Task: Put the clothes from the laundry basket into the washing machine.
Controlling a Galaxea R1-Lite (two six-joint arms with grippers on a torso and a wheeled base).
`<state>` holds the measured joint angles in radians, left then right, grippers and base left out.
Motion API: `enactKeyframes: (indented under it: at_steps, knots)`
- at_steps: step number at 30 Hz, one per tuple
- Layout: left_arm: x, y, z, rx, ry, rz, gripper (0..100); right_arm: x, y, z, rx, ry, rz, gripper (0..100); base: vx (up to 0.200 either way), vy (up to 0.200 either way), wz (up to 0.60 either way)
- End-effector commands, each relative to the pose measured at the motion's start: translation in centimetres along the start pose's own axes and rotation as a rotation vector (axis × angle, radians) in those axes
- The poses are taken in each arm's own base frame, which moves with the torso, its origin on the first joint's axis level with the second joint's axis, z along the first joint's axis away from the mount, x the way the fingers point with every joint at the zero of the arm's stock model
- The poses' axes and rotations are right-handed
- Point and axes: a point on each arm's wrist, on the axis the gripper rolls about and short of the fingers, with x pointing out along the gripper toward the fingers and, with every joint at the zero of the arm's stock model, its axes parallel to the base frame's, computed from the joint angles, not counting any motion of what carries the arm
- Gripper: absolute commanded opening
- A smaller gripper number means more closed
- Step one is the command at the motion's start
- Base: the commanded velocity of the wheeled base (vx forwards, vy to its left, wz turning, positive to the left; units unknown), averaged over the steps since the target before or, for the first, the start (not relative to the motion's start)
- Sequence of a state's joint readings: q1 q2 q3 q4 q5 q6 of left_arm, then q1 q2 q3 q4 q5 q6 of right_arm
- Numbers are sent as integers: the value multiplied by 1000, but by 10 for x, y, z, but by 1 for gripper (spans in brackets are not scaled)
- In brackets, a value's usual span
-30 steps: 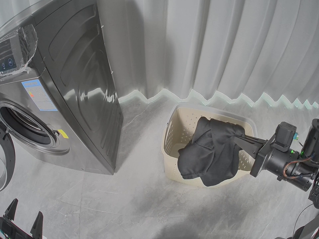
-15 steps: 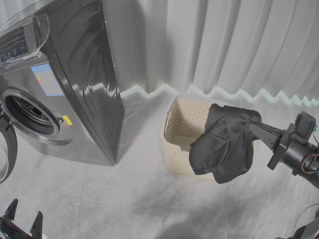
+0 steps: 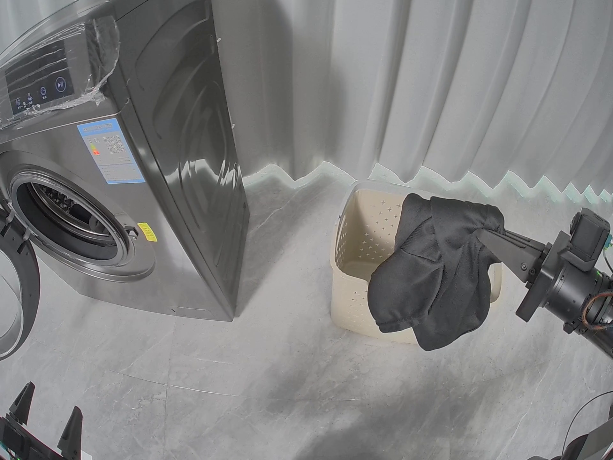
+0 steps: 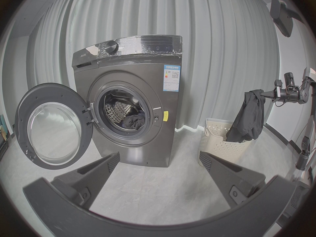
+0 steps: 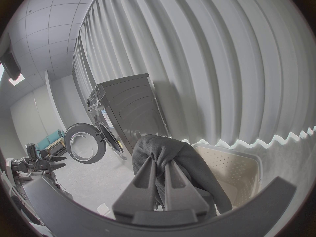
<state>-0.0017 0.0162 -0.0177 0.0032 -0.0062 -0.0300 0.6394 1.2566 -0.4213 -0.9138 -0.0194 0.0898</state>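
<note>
A dark garment (image 3: 434, 273) hangs over the cream laundry basket (image 3: 356, 250); the grey washing machine (image 3: 179, 161) stands open.

Washing machine door (image 3: 25, 295): cut by the head view's left edge; only part of its dark rim shows.
Left gripper (image 3: 51, 400): two fingertips rise from the head view's bottom corner, and the rest is cut off.
Laundry basket (image 3: 357, 237): its right wall and much of its floor are hidden behind the hanging dark garment (image 3: 434, 276) (whether more clothes lie beneath cannot be told).
Right gripper (image 3: 495, 234): its fingertips are buried in the garment's folds, and the arm (image 3: 575, 289) behind it runs off the right edge.
Drum (image 4: 123, 111): a dark bundle (image 4: 134, 121) lies inside, too small to tell what it is.
</note>
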Motion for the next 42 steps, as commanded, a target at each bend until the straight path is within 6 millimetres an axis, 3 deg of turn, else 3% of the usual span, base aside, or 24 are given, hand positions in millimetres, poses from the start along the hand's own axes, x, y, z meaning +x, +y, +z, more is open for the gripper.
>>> enactKeyframes:
  at_steps: [1, 29, 35, 42]
  knots:
    - [0, 0, -4, -1, -2, 0, 100, 1, 0, -1, 1, 3, 1, 0, 0, 200, 0]
    - [0, 0, -4, 1, -2, 0, 100, 0, 1, -4, 1, 20, 9, 0, 0, 200, 0]
    - [0, 0, -4, 2, -2, 0, 100, 0, 1, -5, 3, 21, 10, 0, 0, 0, 0]
    - [0, 0, -4, 1, -2, 0, 100, 0, 1, -4, 3, 20, 10, 0, -200, 0, 0]
